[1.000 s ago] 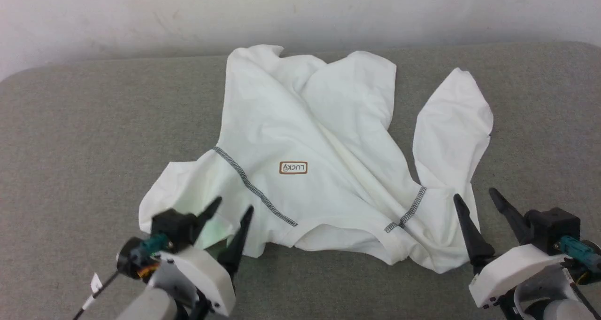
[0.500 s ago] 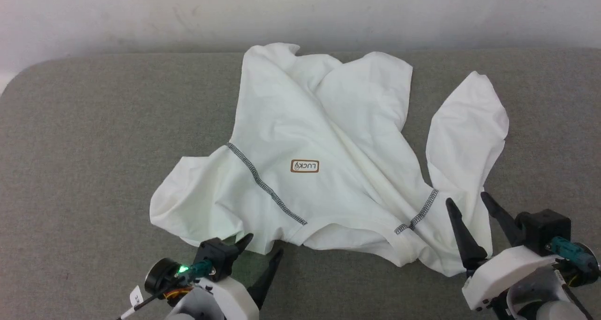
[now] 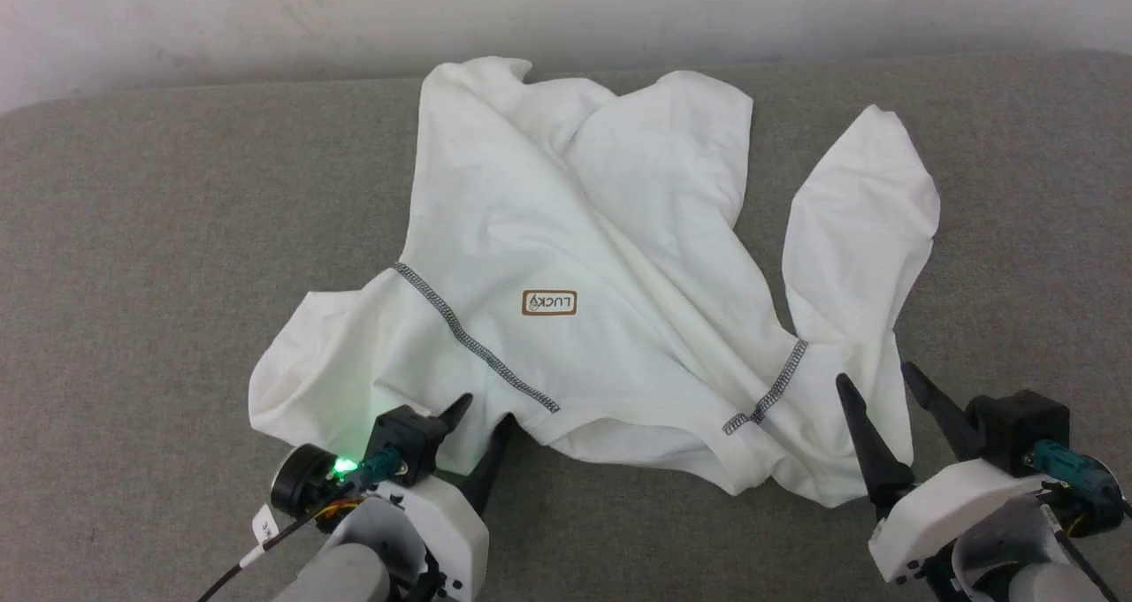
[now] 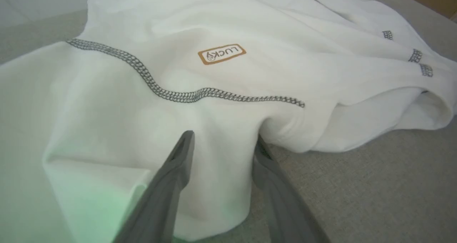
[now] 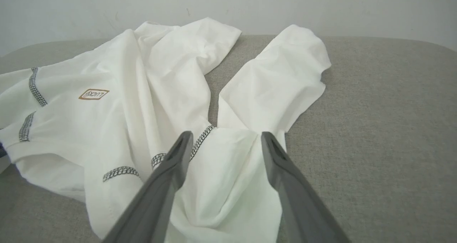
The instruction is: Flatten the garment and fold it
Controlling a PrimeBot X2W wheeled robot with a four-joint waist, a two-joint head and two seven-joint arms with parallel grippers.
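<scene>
White garment [image 3: 566,231] lies on the grey table [image 3: 133,231], hem end far; left tool [image 3: 485,409] straddles a fold of its sleeve (jaws apart, nothing pinched), right tool [image 3: 874,372] hovers unclenched over its other sleeve.

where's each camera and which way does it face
Head view: on the head, looking down at the garment; left gripper lower left, right gripper lower right.
Left wrist view: on the left wrist, along its fingers straddling a fabric fold.
Right wrist view: on the right wrist, along its fingers, over the garment toward the wall.
All three share the LUCKY patch.
</scene>
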